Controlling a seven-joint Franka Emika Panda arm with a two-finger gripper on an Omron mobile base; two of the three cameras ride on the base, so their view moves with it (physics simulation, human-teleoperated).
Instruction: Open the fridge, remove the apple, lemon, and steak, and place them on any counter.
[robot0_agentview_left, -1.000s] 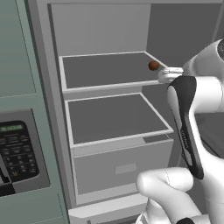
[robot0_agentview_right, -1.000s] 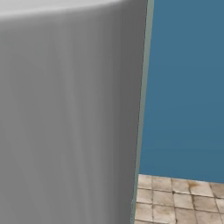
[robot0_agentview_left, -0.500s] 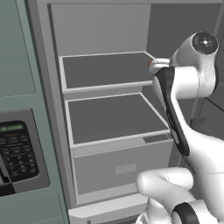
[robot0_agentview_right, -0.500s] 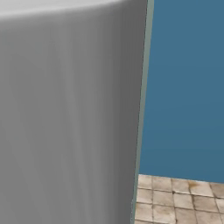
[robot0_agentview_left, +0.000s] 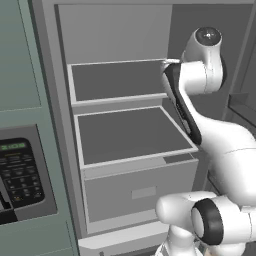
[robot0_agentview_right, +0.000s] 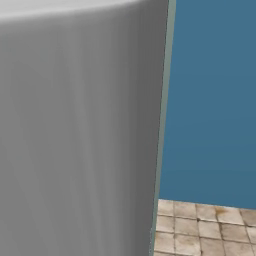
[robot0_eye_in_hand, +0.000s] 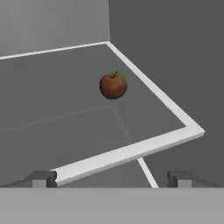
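In the hand view the hand (robot0_eye_in_hand: 109, 178) shows its two dark fingertips (robot0_eye_in_hand: 40, 178) standing wide apart at the bottom of the picture, with nothing between them. Just beyond the tips runs the pale front rim of a fridge shelf (robot0_eye_in_hand: 131, 151), and past that rim, well clear of the fingertips, the apple (robot0_eye_in_hand: 113, 85) sits on the dark shelf surface, upright with its short stem on top, near the shelf's right-hand rim and some way short of the back wall. From the left base view the white arm (robot0_agentview_left: 220, 150) rises from the lower right and bends in toward the right side of the open fridge (robot0_agentview_left: 115, 35), its wrist at the level of the upper shelf (robot0_agentview_left: 117, 80); the apple is hidden behind the arm there. Below that shelf lie a second shelf (robot0_agentview_left: 130, 135) and a closed drawer (robot0_agentview_left: 140, 192). To the left stands a grey-green cabinet (robot0_agentview_left: 20, 60) with a microwave panel (robot0_agentview_left: 20, 172). The right base view looks past a broad light-grey surface, likely the fridge door (robot0_agentview_right: 75, 130), to a blue wall (robot0_agentview_right: 215, 100) and a tiled floor (robot0_agentview_right: 200, 230).
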